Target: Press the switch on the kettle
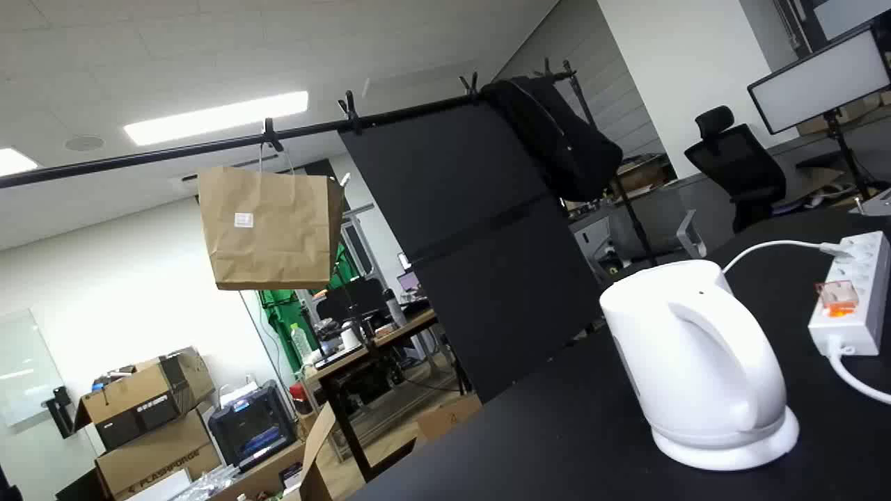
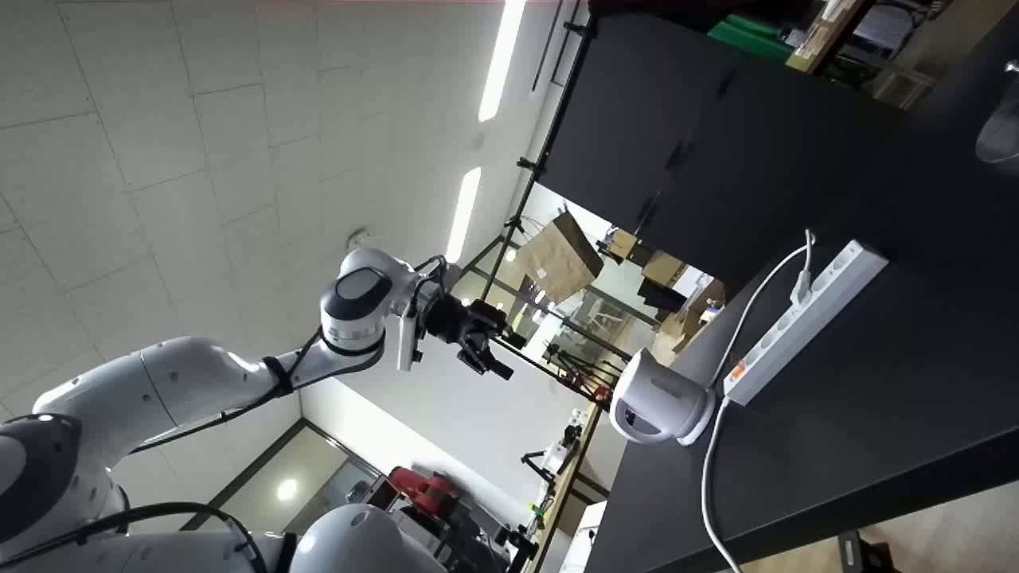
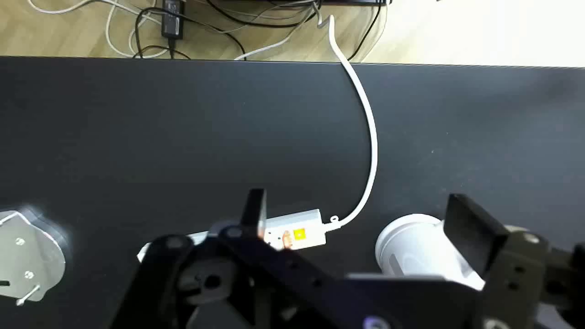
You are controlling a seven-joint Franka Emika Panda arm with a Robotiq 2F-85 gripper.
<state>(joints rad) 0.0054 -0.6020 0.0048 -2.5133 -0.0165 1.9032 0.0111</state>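
Observation:
The smooth white kettle stands upright on its round base on the black table; it shows in both exterior views point(image 1: 686, 369) point(image 2: 657, 398). In the wrist view the kettle point(image 3: 418, 251) is at the lower right, partly hidden by a finger and the gripper body. Its handle shows in an exterior view point(image 1: 745, 348). I cannot clearly make out its switch. My gripper point(image 2: 510, 356) is open and empty, held in the air above and apart from the kettle. In the wrist view its fingers are spread wide point(image 3: 358, 212). The gripper is out of view in an exterior view.
A white power strip point(image 1: 853, 299) point(image 2: 804, 322) point(image 3: 313, 228) with an orange switch lies beside the kettle. Its thick white cable point(image 3: 372, 141) curves over the table point(image 3: 183, 132) edge. A plug and thin cable join the strip. A metal plate point(image 3: 32, 260) sits on the table.

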